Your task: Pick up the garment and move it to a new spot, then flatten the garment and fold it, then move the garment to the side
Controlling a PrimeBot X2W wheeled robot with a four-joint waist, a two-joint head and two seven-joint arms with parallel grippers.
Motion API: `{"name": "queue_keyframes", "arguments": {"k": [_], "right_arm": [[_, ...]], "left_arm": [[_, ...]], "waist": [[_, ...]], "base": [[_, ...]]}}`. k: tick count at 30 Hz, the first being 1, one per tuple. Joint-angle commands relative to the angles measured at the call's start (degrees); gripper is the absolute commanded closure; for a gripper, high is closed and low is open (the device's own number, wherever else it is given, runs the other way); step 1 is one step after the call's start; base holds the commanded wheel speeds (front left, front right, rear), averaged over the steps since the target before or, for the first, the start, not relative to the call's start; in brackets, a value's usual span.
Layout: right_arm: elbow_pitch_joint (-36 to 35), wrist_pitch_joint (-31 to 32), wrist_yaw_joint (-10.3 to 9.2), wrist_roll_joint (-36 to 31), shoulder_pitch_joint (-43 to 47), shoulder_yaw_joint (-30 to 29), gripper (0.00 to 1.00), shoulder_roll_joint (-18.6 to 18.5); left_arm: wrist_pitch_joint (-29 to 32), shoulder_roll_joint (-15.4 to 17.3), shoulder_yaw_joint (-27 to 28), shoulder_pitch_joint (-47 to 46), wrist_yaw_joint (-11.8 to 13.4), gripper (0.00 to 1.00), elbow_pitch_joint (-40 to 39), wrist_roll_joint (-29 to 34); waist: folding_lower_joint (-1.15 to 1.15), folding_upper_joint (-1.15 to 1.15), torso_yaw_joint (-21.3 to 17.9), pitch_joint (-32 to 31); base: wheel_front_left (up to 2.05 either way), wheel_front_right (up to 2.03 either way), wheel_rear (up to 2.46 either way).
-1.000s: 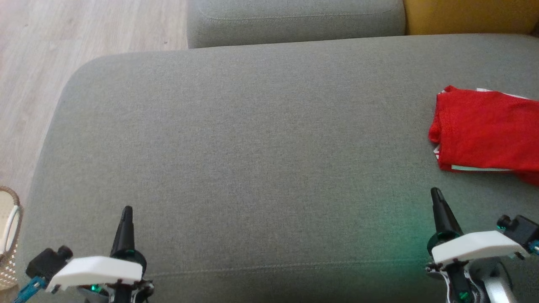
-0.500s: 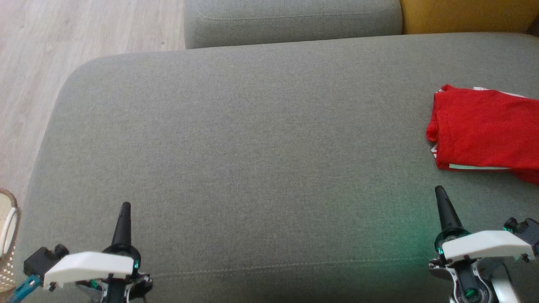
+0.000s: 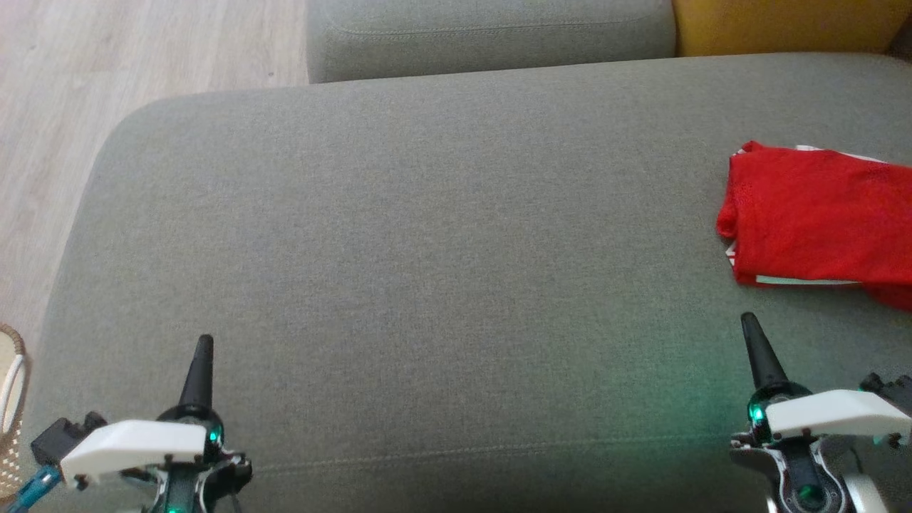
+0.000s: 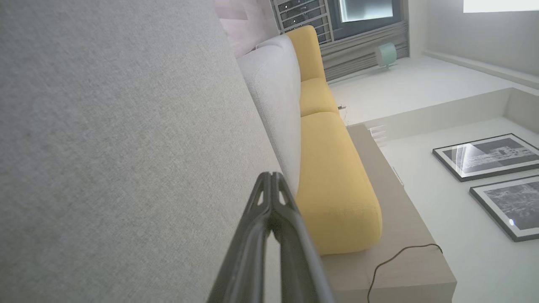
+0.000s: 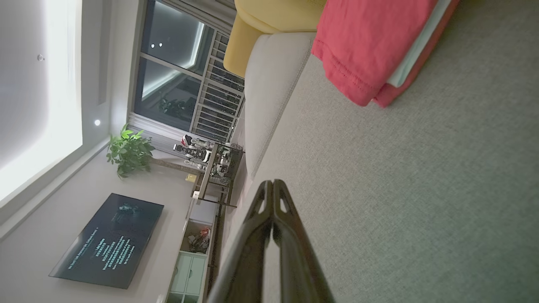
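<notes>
- Far left, head view: woven basket (image 3: 11, 399) on the floor, cut off by the frame.
- Left pincer (image 3: 203, 346): clenched tip to tip, grasping nothing, low over the near-left of the grey sofa seat (image 3: 427, 235).
- Right pincer (image 3: 749, 325): also clenched and empty, near-right, close to the garment but apart from it.
- Garment (image 3: 819, 221): red, lying in a folded stack at the far right of the seat, partly cut off by the frame edge. A pale layer shows between the red ones; cannot tell whether it is lining or a separate piece.
- Handling (judgement): light, limp fabric with no stiffness, not fragile. The layers will likely slide and fall open if only the top one is pinched. Best hold is the folded left edge, through all layers, or one pincer at each near corner.
- Count: garment 1; pincers 2; basket 1.
</notes>
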Motion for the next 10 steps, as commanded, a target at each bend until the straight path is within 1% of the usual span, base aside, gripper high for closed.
{"name": "queue_keyframes", "arguments": {"k": [1,10], "right_arm": [[-2.5,0.6,0.00,1.7,-3.0,0.5,1.00,-0.2],[-2.9,2.1,-0.01,7.7,-3.0,0.1,1.00,-0.2]], "left_arm": [[0.7,0.8,1.8,-3.3,-0.4,1.00,-1.6,-1.4],[2.2,0.8,2.7,-4.0,-0.5,1.00,-1.4,-6.4]], "waist": [[0.00,0.00,0.0,0.0],[0.00,0.00,-0.3,0.0]], "base": [[0.00,0.00,0.00],[0.00,0.00,0.00]]}}
